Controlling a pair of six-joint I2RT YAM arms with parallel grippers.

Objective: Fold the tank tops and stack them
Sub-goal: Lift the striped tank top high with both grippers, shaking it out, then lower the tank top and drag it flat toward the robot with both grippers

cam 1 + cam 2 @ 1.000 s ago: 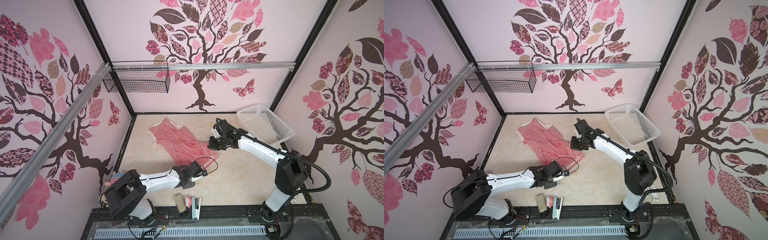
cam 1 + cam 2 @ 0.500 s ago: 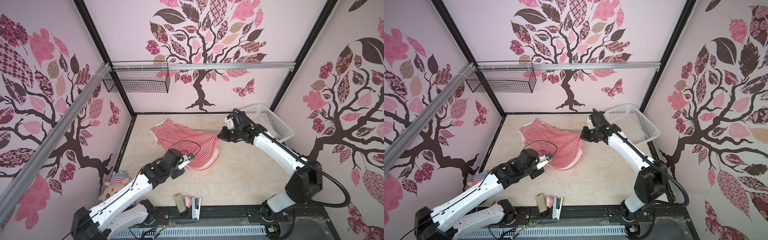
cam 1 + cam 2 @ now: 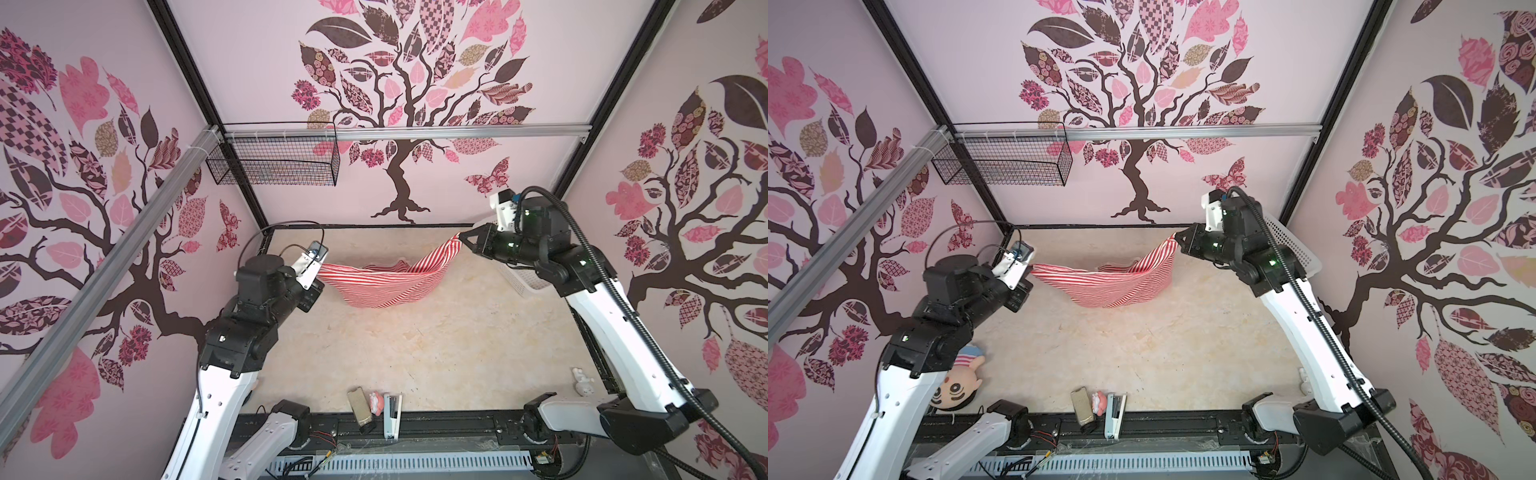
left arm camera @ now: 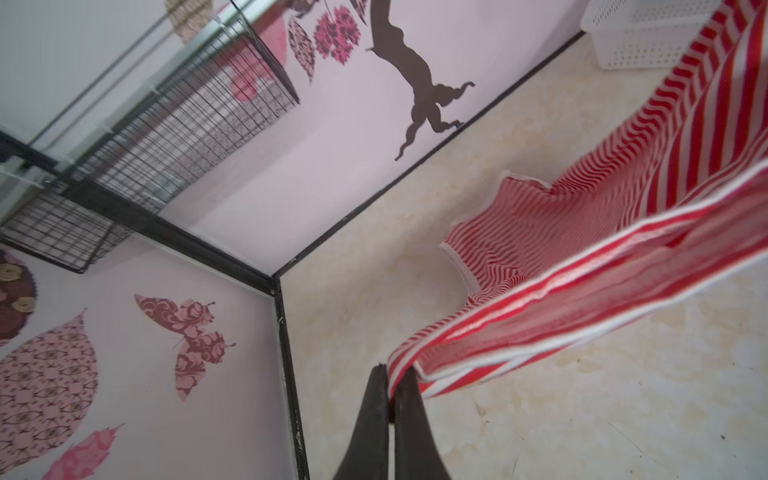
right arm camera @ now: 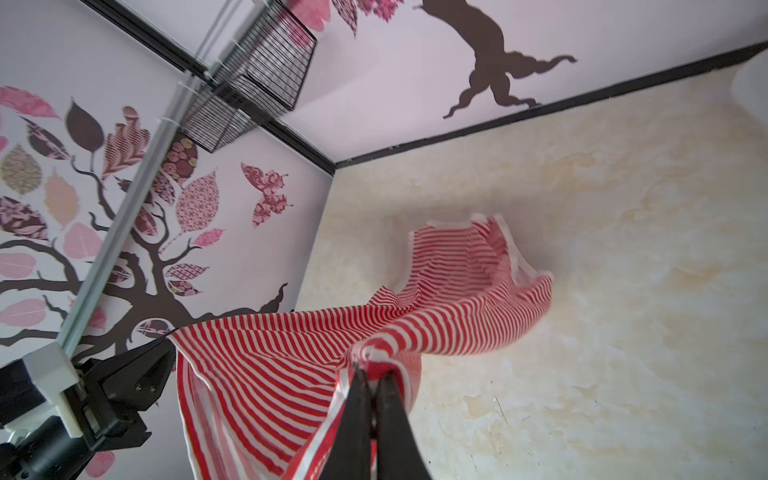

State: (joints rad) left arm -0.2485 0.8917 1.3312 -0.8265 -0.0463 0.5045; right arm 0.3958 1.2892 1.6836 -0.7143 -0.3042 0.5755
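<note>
One red-and-white striped tank top [image 3: 386,284] [image 3: 1113,286] hangs stretched like a hammock between my two grippers above the back of the table. My left gripper [image 3: 322,274] [image 3: 1032,272] [image 4: 390,374] is shut on one corner of its hem. At the back right, and higher, my right gripper [image 3: 460,237] [image 3: 1177,237] [image 5: 373,374] is shut on the opposite corner. The cloth [image 4: 582,266] [image 5: 291,357] sags in the middle. Its white-trimmed armhole end trails low near the table behind the sag.
A white plastic basket [image 3: 523,284] [image 3: 1296,245] [image 4: 648,41] stands at the back right, behind the right arm. A black wire basket [image 3: 274,162] hangs on the back-left wall. A plush doll [image 3: 959,382] lies at front left, and small items [image 3: 374,405] sit at the front edge.
Both grippers have lifted the tank top off the table and pulled apart. The left went up and back-left, the right up and back-right, and the cloth now hangs between them.
</note>
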